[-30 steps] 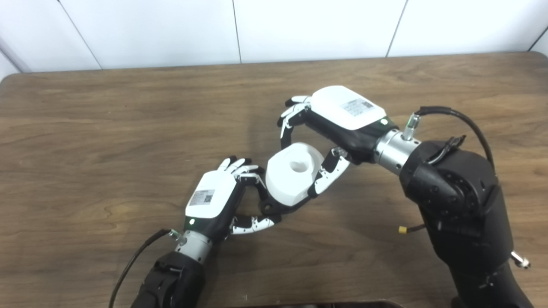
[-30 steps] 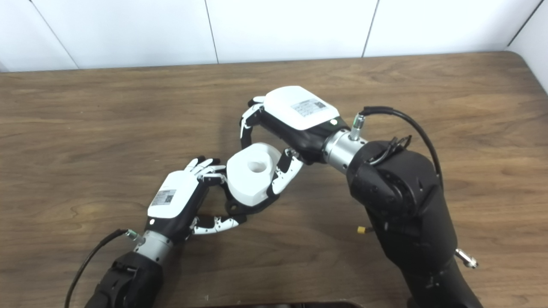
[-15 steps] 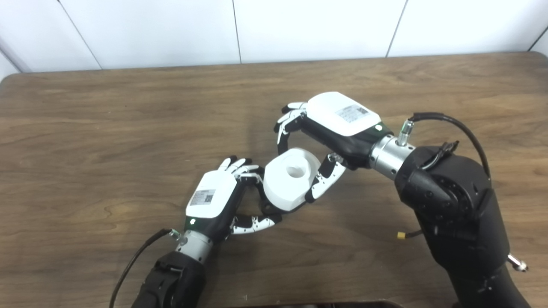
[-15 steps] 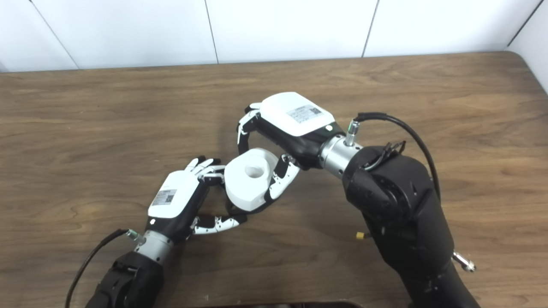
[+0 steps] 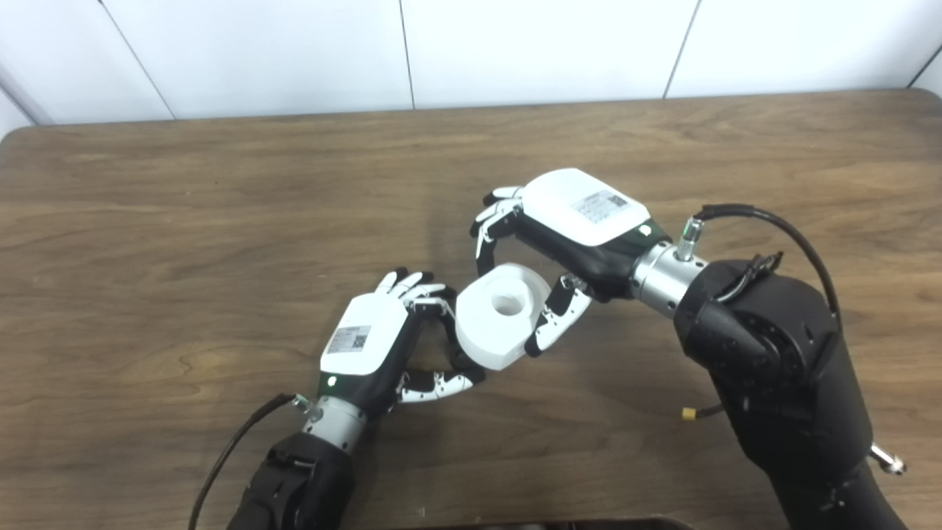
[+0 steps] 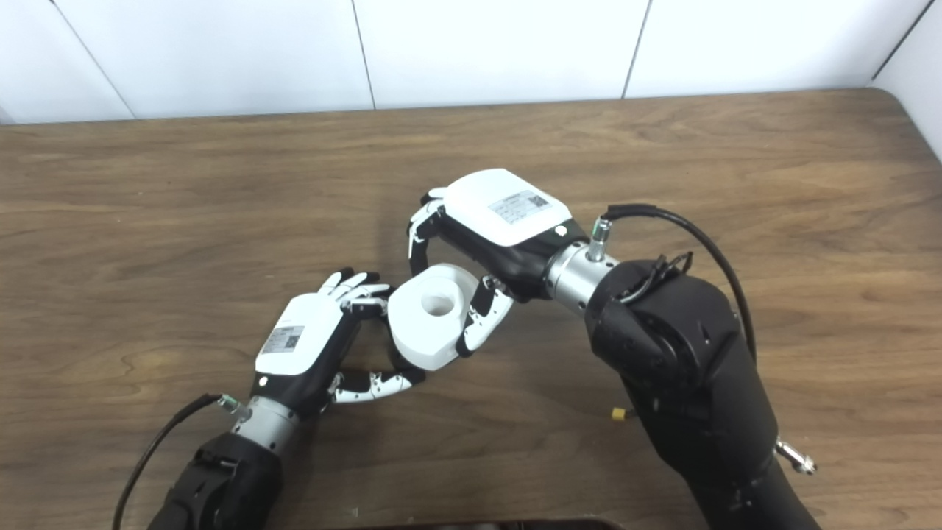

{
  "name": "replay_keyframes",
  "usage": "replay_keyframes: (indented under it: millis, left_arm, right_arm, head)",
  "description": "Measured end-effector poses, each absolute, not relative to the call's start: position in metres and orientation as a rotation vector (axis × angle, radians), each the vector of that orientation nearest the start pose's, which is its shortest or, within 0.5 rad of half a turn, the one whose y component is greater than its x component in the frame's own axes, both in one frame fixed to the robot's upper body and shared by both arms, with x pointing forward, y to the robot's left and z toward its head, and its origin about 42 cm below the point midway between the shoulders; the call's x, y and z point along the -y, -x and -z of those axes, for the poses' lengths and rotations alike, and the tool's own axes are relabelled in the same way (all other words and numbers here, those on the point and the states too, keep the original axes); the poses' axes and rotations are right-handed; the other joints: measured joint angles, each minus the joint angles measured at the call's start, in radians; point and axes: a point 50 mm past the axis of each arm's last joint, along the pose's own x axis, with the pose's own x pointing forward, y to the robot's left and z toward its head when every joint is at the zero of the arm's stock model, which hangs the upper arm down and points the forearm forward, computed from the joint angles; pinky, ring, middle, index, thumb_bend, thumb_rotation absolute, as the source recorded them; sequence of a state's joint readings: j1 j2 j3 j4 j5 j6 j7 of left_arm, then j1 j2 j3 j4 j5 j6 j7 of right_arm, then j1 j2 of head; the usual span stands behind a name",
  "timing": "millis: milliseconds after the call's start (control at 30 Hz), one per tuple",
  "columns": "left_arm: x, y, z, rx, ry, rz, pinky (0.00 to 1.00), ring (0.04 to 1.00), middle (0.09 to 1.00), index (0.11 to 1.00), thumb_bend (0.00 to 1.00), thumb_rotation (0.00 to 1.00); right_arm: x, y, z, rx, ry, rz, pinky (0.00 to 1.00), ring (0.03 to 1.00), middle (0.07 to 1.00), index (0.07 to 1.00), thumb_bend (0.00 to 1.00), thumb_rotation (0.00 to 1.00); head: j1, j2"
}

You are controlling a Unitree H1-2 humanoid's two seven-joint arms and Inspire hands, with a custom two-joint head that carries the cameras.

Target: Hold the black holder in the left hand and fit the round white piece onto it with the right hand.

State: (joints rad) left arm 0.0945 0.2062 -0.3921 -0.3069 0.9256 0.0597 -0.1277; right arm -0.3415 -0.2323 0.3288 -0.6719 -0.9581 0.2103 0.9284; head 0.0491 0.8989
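Observation:
My left hand (image 5: 368,346) is shut on the black holder (image 5: 456,352), which shows only as a dark sliver between its fingers and thumb; the white piece hides most of it. My right hand (image 5: 567,228) is shut on the round white piece (image 5: 500,315), a thick ring with a centre hole, its fingers over the far rim and its thumb on the near right side. The white piece sits pressed over the holder, right against the left hand's fingertips. Both also show in the right eye view, the white piece (image 6: 433,315) between the left hand (image 6: 302,350) and right hand (image 6: 500,221).
The brown wooden table (image 5: 184,221) spans the view, its far edge against a white panelled wall (image 5: 294,51). The bulky black right forearm (image 5: 773,353) covers the near right of the table. A black cable (image 5: 228,449) trails from the left wrist.
My right hand has moved down and left with the white piece, lowering it over the black holder until the holder is nearly hidden. My left hand has stayed put.

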Motion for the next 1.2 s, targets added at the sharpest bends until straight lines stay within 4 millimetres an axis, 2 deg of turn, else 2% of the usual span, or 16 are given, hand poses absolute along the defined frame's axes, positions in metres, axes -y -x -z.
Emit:
replay_keyframes:
  millis: [1200]
  left_arm:
    - [-0.165,-0.229,-0.134,0.224,-1.062,0.381,0.98,0.912,0.800,0.490,0.51,0.05]
  right_arm:
    - [0.144,-0.280,-0.282,0.431,1.361,-0.598,0.80,0.872,0.768,0.483,0.53,0.14]
  head:
    - [-0.006,0.000]
